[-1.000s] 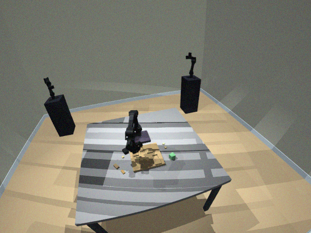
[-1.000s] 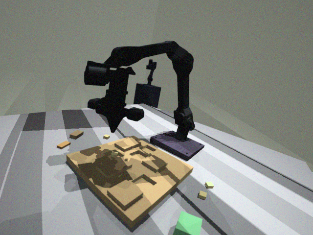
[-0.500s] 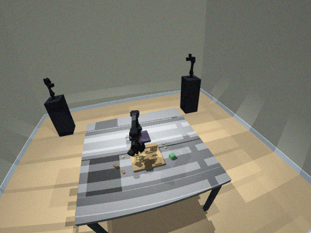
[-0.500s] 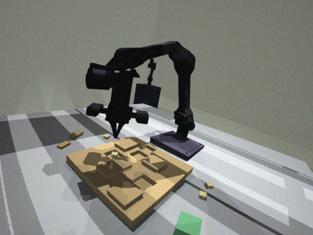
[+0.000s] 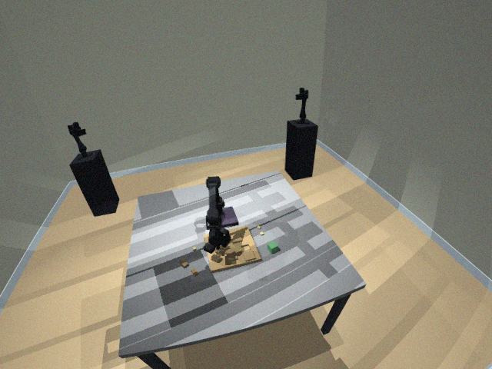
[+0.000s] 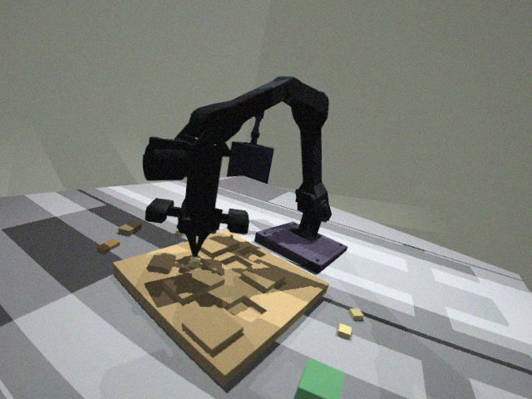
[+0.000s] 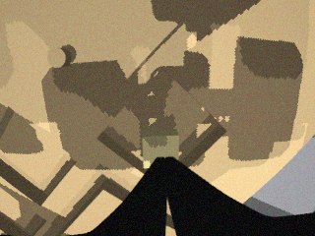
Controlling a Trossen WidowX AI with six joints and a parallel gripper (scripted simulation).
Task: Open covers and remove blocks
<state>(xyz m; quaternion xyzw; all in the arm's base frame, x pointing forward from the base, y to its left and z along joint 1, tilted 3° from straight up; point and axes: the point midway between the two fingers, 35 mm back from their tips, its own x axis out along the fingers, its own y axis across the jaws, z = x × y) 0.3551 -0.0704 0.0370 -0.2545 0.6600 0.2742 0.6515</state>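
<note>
The wooden puzzle board (image 5: 237,265) (image 6: 223,373) lies on the table. Raised wooden covers show on it, among them a front cover (image 6: 212,328), a middle cover (image 6: 207,278) and a right-hand cover (image 6: 259,279). An uncovered well (image 6: 248,310) between them looks empty. A small yellow block (image 6: 194,261) (image 7: 160,147) sits in another well. My gripper (image 6: 195,253) (image 7: 164,164) is shut and empty, its tips together just above and beside that block. Other yellow blocks (image 6: 356,314) (image 6: 344,330) (image 5: 194,248) lie on the table. Shadow makes the exact cover positions hard to tell.
A green cube (image 5: 272,247) (image 6: 321,380) stands on the table off the board's right side. Two brown wooden pieces (image 6: 130,228) (image 6: 108,245) lie off its left side. The arm's purple base plate (image 5: 229,217) (image 6: 283,240) is behind the board.
</note>
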